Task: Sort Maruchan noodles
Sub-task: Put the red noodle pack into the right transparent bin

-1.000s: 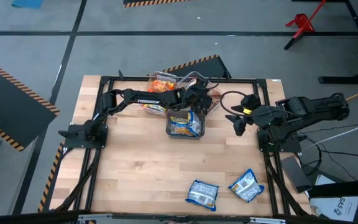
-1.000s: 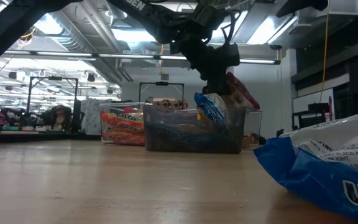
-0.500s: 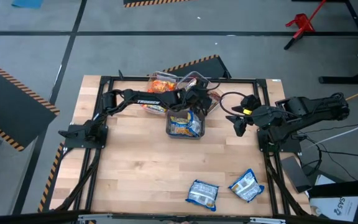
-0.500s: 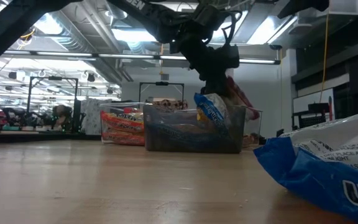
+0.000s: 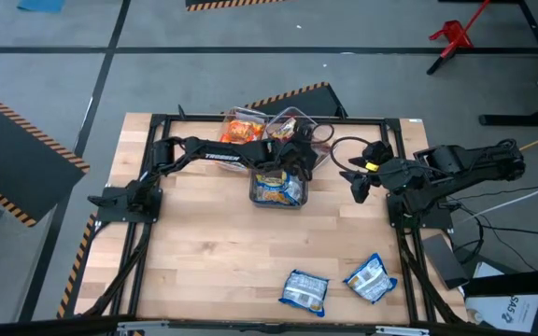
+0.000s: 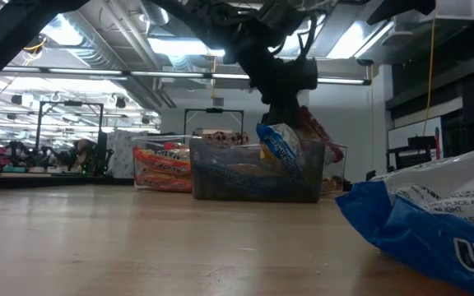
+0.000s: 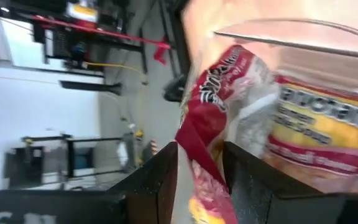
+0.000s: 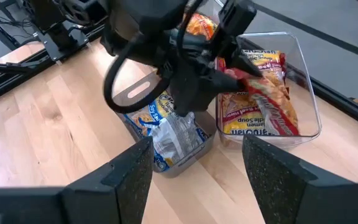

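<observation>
While over the bins, left hand (image 8: 225,65) pinching red-and-white packet (image 8: 263,93), right hand (image 5: 358,182) open, idle

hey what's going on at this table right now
A two-armed robot is sorting noodle packets into clear bins by colour. The left hand is at the bin of red packets at the back of the table, with a red-and-white packet between its fingers. The blue packets' bin sits in front of it, the orange ones to the left. The right hand waits open off to the right. Two blue packets lie loose at the table's front edge.
</observation>
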Action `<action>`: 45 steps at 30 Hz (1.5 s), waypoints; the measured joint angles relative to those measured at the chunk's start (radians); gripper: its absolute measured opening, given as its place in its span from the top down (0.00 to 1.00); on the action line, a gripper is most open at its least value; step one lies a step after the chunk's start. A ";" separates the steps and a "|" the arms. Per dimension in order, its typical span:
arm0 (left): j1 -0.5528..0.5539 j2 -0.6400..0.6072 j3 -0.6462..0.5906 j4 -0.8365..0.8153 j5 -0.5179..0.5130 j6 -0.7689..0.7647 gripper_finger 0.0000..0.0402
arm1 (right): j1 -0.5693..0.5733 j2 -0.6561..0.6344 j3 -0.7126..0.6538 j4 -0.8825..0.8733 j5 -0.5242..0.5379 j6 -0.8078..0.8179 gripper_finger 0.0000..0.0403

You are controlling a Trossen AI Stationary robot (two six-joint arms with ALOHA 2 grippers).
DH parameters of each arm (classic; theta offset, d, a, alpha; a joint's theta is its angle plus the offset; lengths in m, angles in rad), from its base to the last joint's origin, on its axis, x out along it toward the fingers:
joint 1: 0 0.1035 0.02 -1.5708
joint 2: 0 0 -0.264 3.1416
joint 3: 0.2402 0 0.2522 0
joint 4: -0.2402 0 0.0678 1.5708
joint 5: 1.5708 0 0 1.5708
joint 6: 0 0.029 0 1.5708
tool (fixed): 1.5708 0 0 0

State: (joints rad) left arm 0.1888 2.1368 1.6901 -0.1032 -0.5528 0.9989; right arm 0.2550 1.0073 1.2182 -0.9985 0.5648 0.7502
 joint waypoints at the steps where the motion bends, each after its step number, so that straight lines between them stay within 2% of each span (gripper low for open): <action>1: 0.000 0.000 0.000 -0.024 0.008 -0.019 0.70 | 0.000 0.000 0.000 0.000 0.000 0.000 0.43; 4: -0.002 0.001 0.000 -0.104 0.014 -0.070 0.70 | 0.000 0.000 0.000 0.000 -0.010 0.000 0.43; 6: -0.010 0.001 0.000 -0.137 -0.022 -0.081 0.70 | 0.000 0.000 0.000 0.000 -0.013 0.000 0.43; 8: -0.025 0.002 0.000 -0.135 -0.060 -0.085 0.70 | 0.000 0.001 0.000 0.000 -0.015 -0.002 0.43; 16: -0.087 -0.041 -0.002 -0.160 -0.076 -0.169 0.70 | 0.000 0.023 -0.003 0.002 -0.003 -0.039 0.43; 25: -0.149 -0.172 0.000 -0.228 -0.054 -0.407 0.70 | -0.001 0.025 -0.013 0.009 0.079 -0.052 0.43; 28: -0.168 -0.207 0.000 -0.254 -0.065 -0.500 0.70 | -0.014 0.025 -0.050 0.048 0.076 -0.066 0.43; 37: -0.289 -0.393 0.000 -0.288 -0.065 -0.864 0.70 | -0.214 0.089 -0.274 0.451 -0.139 -0.192 0.43; 40: -0.330 -0.451 0.000 -0.286 -0.069 -0.917 0.70 | -0.316 0.129 -0.312 0.535 -0.226 -0.242 0.43; 45: -0.393 -0.528 0.001 -0.287 -0.097 -0.920 0.70 | -0.446 0.246 -0.330 0.628 -0.363 -0.319 0.43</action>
State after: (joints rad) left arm -0.2039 1.6085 1.6909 -0.3903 -0.6501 0.0792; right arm -0.1908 1.2535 0.8879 -0.3700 0.2013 0.4315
